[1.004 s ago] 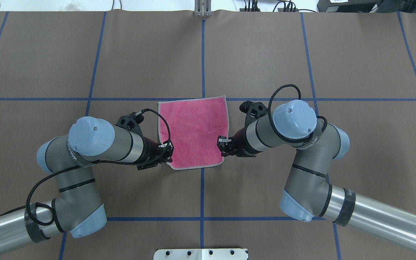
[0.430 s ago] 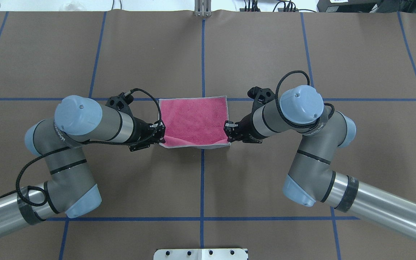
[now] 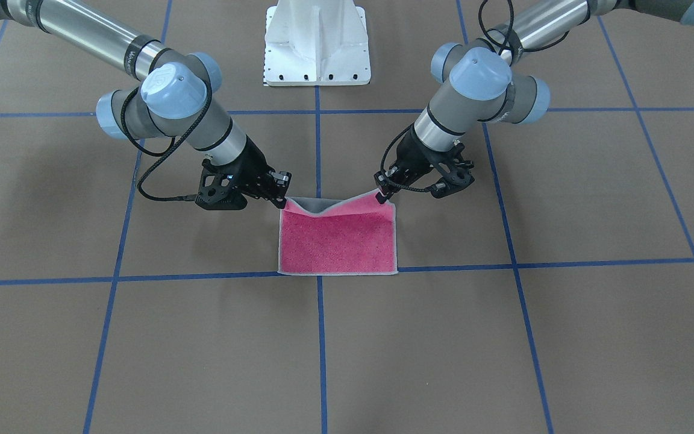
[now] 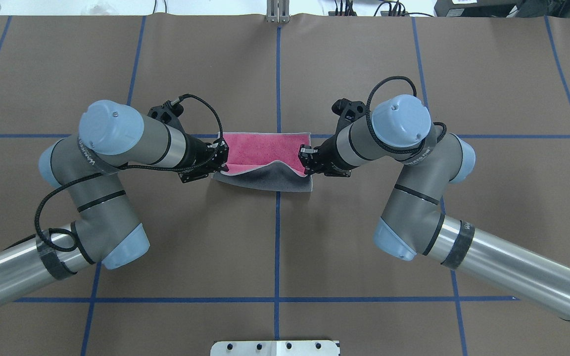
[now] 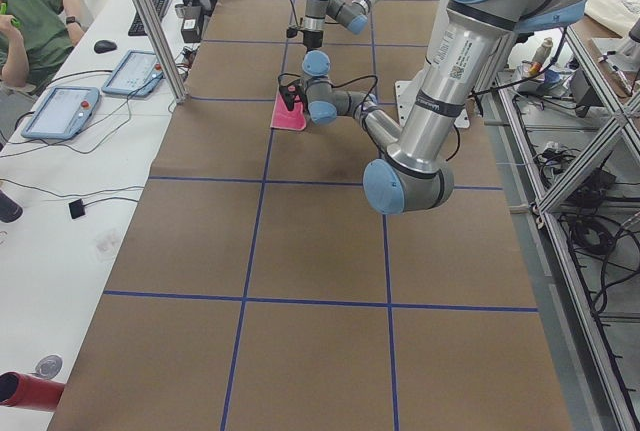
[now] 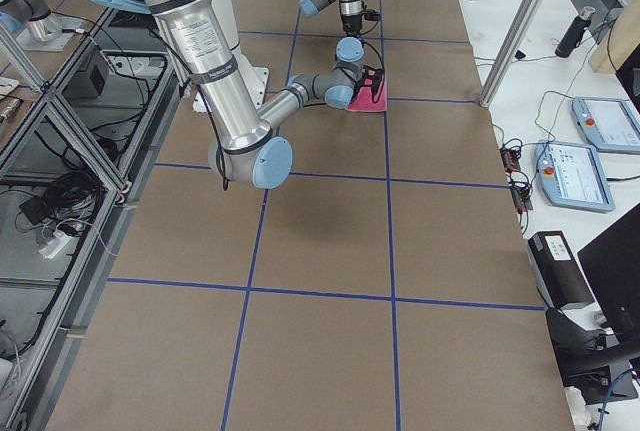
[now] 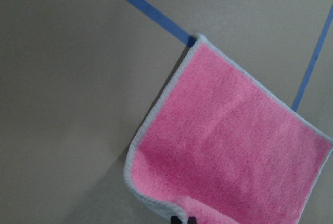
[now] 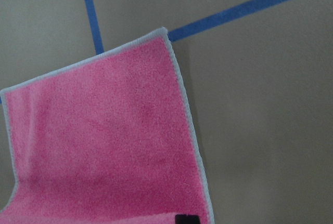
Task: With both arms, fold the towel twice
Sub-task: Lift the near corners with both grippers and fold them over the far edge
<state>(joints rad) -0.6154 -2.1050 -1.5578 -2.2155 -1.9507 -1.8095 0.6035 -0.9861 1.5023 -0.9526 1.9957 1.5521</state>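
Note:
The towel lies at the table's middle, pink face up, its far edge flat on a blue tape line. Its near edge is lifted and carried over the pink face, so the grey underside shows and sags in the middle. My left gripper is shut on the near left corner. My right gripper is shut on the near right corner. In the front-facing view the left gripper and the right gripper hold the corners up above the towel. Both wrist views show the pink face below.
The brown table cover carries a grid of blue tape lines. The white pedestal stands at the robot's side. An operators' desk with tablets and a metal frame post lie beyond the far edge.
Both grippers moved away from the robot with the towel's near corners, lifting and carrying the near edge over the pink face. The grey underside now shows.

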